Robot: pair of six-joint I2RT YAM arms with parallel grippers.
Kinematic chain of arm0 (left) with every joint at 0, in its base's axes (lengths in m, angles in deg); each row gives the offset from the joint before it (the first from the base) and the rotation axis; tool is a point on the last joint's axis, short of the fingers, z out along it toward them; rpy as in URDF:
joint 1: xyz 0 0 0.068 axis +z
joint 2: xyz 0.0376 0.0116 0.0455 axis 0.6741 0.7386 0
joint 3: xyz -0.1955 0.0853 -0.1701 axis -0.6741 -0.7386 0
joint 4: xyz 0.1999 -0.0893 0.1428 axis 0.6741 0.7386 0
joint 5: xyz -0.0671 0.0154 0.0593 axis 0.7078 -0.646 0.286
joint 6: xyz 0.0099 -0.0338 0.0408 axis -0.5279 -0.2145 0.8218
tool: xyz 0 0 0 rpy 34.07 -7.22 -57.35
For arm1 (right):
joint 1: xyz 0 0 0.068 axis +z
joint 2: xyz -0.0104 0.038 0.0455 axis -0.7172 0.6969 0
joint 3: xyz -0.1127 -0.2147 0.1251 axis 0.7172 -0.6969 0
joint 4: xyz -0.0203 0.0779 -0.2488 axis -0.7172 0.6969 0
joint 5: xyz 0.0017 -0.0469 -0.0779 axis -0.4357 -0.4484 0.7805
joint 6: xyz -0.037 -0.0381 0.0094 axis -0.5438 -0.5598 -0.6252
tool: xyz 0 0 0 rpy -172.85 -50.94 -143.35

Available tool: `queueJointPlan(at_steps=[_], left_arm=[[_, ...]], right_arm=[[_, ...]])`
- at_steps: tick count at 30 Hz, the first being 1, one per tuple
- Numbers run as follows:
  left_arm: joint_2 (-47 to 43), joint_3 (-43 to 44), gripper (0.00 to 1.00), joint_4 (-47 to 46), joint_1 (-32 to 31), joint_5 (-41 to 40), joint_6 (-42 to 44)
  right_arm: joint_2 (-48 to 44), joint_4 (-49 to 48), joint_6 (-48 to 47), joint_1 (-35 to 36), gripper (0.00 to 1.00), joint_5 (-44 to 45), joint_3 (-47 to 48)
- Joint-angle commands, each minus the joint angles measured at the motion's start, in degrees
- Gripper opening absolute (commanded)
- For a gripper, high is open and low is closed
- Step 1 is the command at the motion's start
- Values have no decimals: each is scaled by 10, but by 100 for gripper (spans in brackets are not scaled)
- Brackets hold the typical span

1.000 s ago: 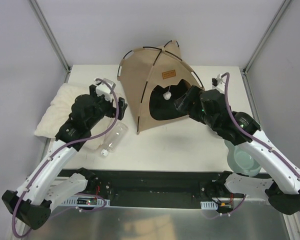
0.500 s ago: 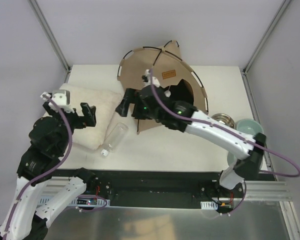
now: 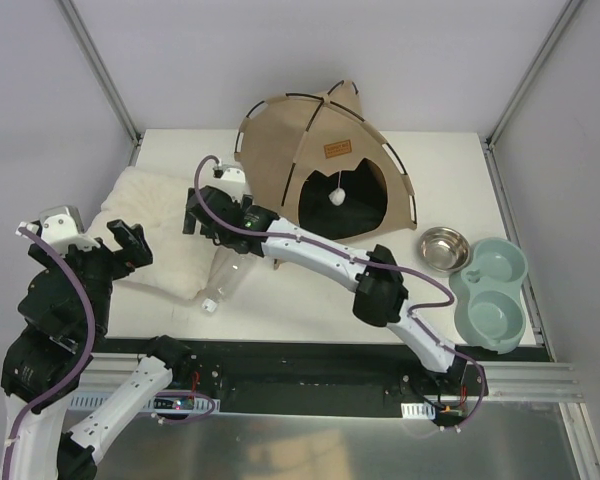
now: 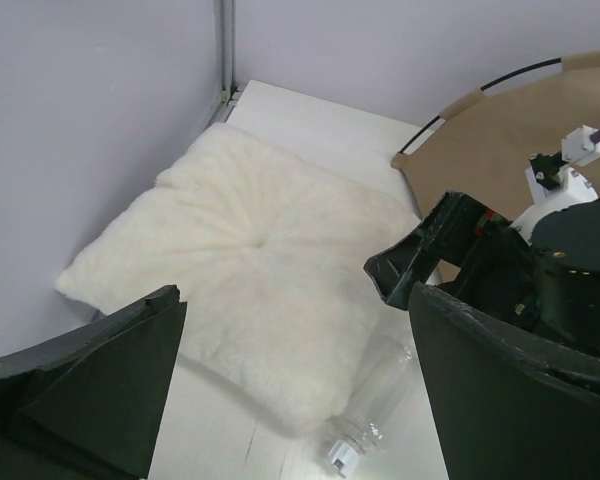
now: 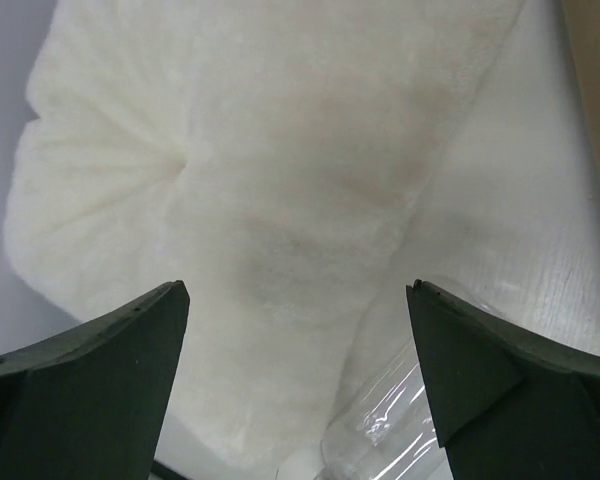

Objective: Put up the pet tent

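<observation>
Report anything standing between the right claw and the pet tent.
Nothing visible does. The open right claw hangs over the cream pillow's right edge, just left of the pet tent's side wall, with nothing in the gap between them. The clear bottle lies nearer the arm bases, off that line.

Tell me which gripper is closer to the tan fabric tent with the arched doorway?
Right. The right gripper hangs just beside the tan fabric tent; the left gripper is farther off, over the fluffy cream pillow, at its near edge.
</observation>
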Motion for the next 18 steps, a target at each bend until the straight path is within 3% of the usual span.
queueJointPlan(at_steps=[1, 5, 10, 14, 17, 18], left_arm=[[-4, 15, 97, 26, 4, -28, -14], [-2, 20, 97, 42, 4, -40, -10], [-2, 25, 98, 69, 4, -35, -17], [3, 30, 98, 82, 5, -23, -20], [7, 33, 97, 88, 4, -19, -18], [8, 33, 98, 90, 4, -18, -18]], right_arm=[[33, -11, -1, -11, 99, 42, 29], [68, -102, -31, -18, 99, 16, -2], [70, -361, -95, -38, 99, -171, -130], [127, -336, -69, -70, 99, -276, -65], [157, -304, -64, -83, 98, -286, -30], [157, -304, -66, -83, 85, -282, -32]])
